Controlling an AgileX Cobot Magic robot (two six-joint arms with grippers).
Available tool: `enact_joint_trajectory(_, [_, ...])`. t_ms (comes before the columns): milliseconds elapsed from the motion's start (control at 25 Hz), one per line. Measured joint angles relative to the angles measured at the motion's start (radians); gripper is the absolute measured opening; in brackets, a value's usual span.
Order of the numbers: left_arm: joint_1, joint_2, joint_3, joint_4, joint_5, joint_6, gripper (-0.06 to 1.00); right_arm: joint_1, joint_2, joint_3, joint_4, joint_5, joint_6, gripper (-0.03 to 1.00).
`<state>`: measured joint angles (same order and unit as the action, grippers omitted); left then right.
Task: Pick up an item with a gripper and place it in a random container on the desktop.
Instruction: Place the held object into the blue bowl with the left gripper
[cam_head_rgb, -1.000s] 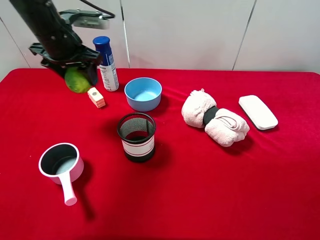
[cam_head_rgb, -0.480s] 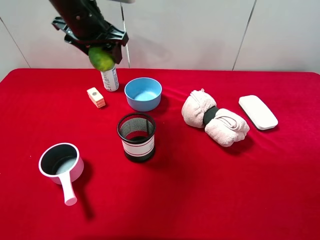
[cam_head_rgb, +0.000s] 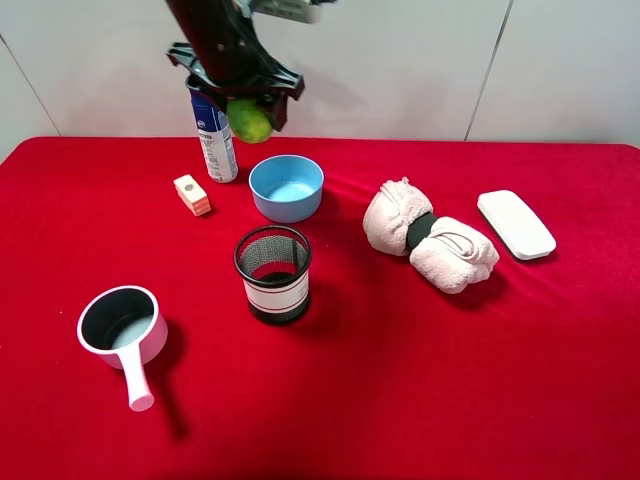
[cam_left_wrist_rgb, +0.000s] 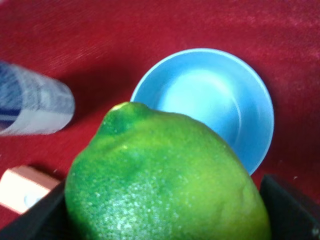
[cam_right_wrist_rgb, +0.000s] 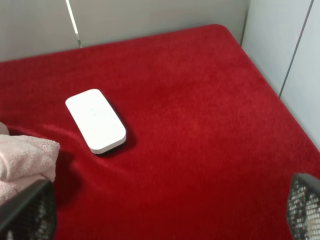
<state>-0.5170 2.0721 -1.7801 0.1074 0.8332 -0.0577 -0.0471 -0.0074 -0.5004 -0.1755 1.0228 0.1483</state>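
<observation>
**Green fruit held in the air by the blue bowl**

Green and slightly mottled, the small round lime-like fruit (cam_head_rgb: 251, 123) was off the red cloth-covered table (cam_head_rgb: 450, 380), clamped between the two dark fingers of the left gripper (cam_head_rgb: 249, 108). It hung just behind the back-left rim of the light blue round plastic bowl (cam_head_rgb: 286, 187) in the high view. It was not inside the bowl. In the left wrist view the fruit (cam_left_wrist_rgb: 165, 175) was a little longer than wide. Its nubbed end pointed away from the camera, down towards the table between the bowl (cam_left_wrist_rgb: 245, 115) and the blue-and-white spray can (cam_left_wrist_rgb: 30, 107). So its long axis ran roughly along the fingers.

The black left arm slanted down from the top of the high view, wrist raised, fingers pointing downward and overlapping the spray can (cam_head_rgb: 213, 140). The small orange-and-cream block (cam_head_rgb: 192, 194) lay on the cloth beside that can.

The right gripper (cam_right_wrist_rgb: 165, 215) had its jaws wide apart and held nothing. It looked over the flat white oblong case (cam_right_wrist_rgb: 96, 120) and the edge of the pale pink rolled towels (cam_right_wrist_rgb: 20, 160).
</observation>
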Motion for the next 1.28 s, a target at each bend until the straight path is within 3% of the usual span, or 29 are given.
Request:
enact_joint_trajectory(480, [-0.028,0.156,-0.067,-0.008,-0.007,0.006,0.69,0.0,0.0,0.0,0.0,0.0,0.0,0.69])
enact_joint_trajectory(1280, [-0.028,0.223,-0.071,-0.012,-0.172,0.058,0.69,0.0,0.0,0.0,0.0,0.0,0.0,0.69])
